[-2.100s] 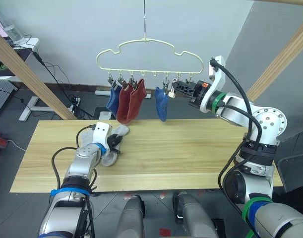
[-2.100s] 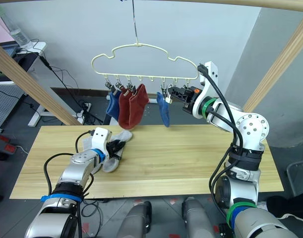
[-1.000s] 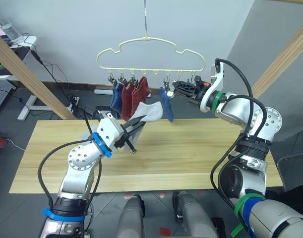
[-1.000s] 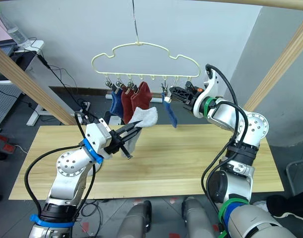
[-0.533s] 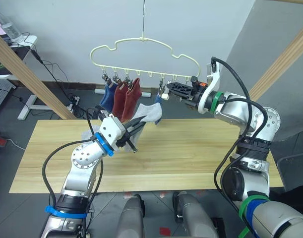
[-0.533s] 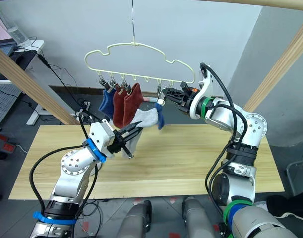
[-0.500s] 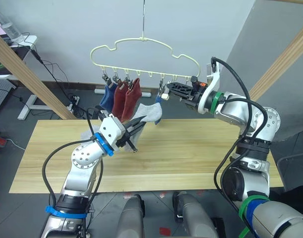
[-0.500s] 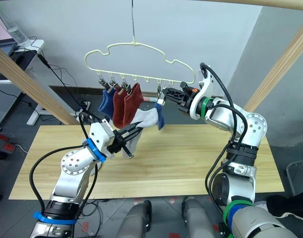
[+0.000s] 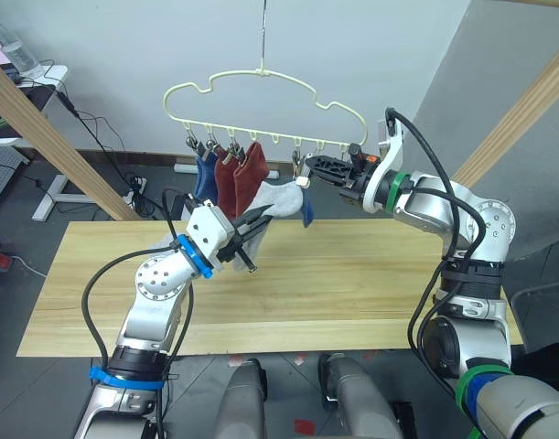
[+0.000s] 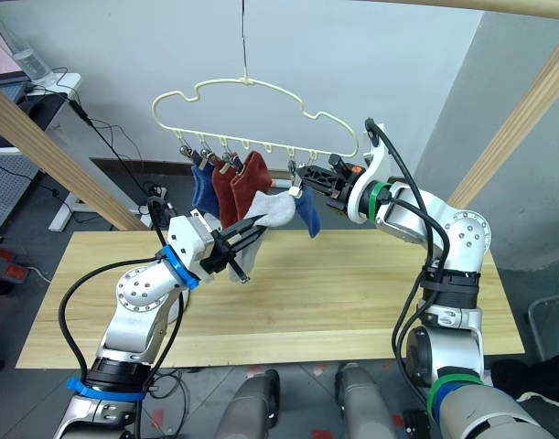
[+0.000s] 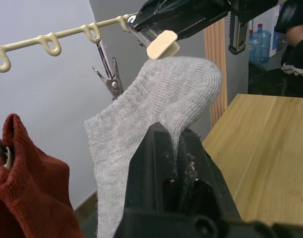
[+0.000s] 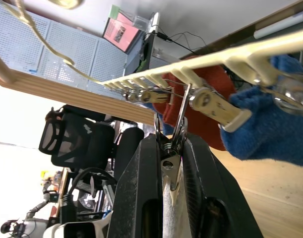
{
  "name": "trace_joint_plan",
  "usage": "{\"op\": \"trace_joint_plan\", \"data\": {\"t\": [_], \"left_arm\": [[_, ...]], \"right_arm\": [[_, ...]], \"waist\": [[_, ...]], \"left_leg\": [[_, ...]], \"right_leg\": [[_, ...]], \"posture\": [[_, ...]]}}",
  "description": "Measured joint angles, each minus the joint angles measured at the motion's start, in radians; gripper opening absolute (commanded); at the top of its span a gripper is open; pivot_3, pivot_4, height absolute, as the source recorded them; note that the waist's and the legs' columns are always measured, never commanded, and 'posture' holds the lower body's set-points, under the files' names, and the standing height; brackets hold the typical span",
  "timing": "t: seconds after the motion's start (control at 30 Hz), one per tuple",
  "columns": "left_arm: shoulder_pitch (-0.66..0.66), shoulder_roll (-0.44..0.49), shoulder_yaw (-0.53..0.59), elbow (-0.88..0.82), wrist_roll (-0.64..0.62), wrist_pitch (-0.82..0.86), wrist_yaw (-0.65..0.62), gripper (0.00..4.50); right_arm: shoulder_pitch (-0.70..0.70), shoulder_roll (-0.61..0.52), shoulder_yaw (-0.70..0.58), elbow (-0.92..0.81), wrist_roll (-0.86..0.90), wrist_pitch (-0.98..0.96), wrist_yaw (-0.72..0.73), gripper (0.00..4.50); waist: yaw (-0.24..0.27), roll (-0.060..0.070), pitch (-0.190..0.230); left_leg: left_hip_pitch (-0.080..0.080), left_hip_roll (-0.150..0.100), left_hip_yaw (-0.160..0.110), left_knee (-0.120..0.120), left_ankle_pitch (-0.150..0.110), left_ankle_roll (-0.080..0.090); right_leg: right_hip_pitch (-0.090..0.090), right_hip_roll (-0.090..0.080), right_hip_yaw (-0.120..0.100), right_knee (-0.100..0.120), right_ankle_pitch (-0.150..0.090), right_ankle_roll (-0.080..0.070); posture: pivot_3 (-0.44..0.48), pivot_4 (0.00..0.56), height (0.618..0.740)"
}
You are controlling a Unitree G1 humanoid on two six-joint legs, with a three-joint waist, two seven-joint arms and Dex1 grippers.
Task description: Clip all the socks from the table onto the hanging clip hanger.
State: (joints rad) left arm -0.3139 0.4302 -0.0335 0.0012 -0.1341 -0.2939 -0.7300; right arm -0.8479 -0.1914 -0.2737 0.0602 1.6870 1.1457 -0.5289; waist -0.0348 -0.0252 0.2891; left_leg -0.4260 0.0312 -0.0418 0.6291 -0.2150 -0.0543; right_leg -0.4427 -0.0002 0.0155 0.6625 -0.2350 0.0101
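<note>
Now L tool [image 11: 173, 163] grips ribbed grey sock [image 11: 156, 106]; R tool [image 12: 169, 163] pinches metal clip [image 12: 172, 136].

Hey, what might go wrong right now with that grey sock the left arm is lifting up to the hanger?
The left claw pinches the grey sock low down, so its floppy edge may miss the clip that the right claw squeezes. The clip hanger hangs from one thin hook, so a nudge could swing it. The blue sock hangs close beside and might get caught instead.
</note>
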Motion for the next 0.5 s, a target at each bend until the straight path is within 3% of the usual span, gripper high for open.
{"op": "trace_joint_plan", "data": {"t": [0.5], "left_arm": [[-0.016,-0.010,-0.005,0.000,0.002,0.003,0.010,0.03]], "right_arm": [[0.004,-0.040,0.076,0.000,0.049,-0.066,0.002,0.22]], "waist": [[0.000,0.000,0.000]], "left_leg": [[0.000,0.000,0.000,0.000,0.000,0.000]], "right_leg": [[0.000,0.000,0.000,0.000,0.000,0.000]], "posture": [[-0.002,0.300,0.740]]}}
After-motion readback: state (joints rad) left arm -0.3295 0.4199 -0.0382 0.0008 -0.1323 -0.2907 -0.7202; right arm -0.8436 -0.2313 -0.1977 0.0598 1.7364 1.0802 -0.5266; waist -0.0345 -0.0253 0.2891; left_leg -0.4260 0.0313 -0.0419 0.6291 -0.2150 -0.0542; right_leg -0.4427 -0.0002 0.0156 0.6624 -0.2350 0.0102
